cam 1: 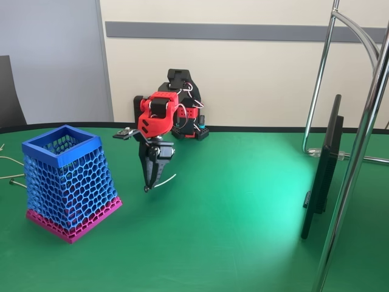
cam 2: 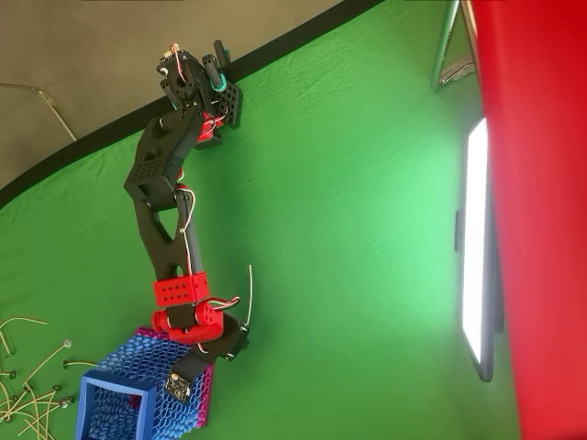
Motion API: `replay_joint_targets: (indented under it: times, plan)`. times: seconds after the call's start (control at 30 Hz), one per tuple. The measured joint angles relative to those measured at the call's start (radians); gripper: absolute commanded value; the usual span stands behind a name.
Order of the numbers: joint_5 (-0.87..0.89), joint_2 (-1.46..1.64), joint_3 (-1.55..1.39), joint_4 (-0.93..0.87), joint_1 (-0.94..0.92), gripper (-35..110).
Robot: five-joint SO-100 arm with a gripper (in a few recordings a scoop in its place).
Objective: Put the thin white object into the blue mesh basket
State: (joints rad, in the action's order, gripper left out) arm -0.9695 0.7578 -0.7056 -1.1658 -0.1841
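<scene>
The blue mesh basket (cam 1: 67, 182) stands on the green table at the left, with a square blue rim and a pink base band; in the overhead view the basket (cam 2: 110, 396) is at the bottom left. My red and black gripper (cam 1: 148, 184) points down just right of the basket and is shut on the thin white object (cam 1: 165, 181), which curves out to the right from the fingertips. Seen from overhead, the gripper (cam 2: 240, 332) sits beside the basket's upper right corner and the white strand (cam 2: 249, 293) curves away from it.
A dark monitor (cam 1: 322, 170) stands edge-on at the right, with shiny metal stand poles (cam 1: 358, 152) around it. Thin pale wires (cam 2: 27, 390) lie at the left edge past the basket. The arm's base (cam 1: 182, 115) is at the table's far edge.
</scene>
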Motion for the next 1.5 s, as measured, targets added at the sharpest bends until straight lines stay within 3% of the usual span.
replay_joint_targets:
  times: [0.3, 0.9, 1.23, 1.5]
  plan:
    - [-0.067, 0.015, 0.193, 0.000, 0.012, 4]
    - [-0.494, 0.044, 0.592, 0.176, -0.124, 4]
    - [-0.673, 0.094, 0.611, 0.413, -0.161, 4]
    - [-0.709, 0.169, 0.472, 0.535, -0.206, 4]
